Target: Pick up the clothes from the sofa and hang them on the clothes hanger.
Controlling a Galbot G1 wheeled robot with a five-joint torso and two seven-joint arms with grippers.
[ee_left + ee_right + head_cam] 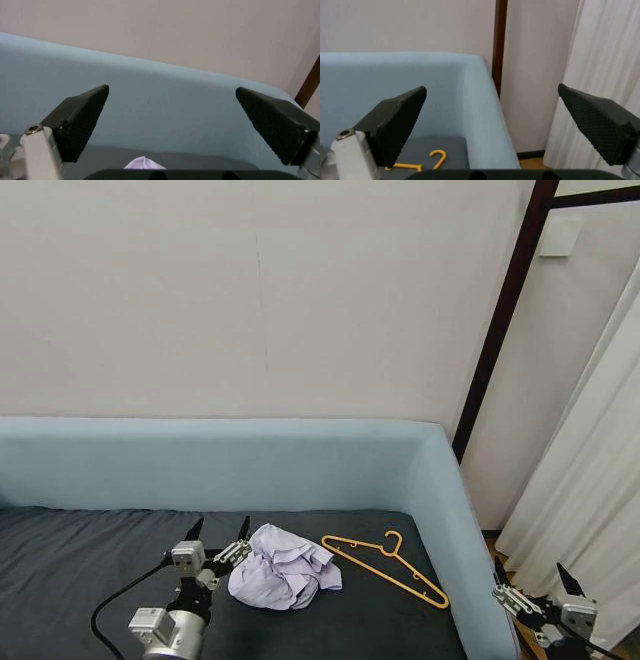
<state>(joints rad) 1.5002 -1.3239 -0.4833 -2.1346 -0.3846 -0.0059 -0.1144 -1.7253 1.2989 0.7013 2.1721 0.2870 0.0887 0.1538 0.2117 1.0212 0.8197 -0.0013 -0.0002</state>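
Clothes [283, 570] sit crumpled on the sofa [300, 465] seat, lower centre of head view, not picked up. Hanger [385, 551] lies just right of them, bare. My left gripper [221, 528] is just beside the pile, fingers wide, empty. Right gripper [530, 575] is at lower right, past the sofa's end, also wide. Grasp and hanging both left.

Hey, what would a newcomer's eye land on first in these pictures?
A crumpled lilac garment lies on the dark sofa seat, with an orange hanger flat beside it, toward the armrest. The left gripper is open right next to the garment; the right gripper is open out past the armrest, near the white curtain.
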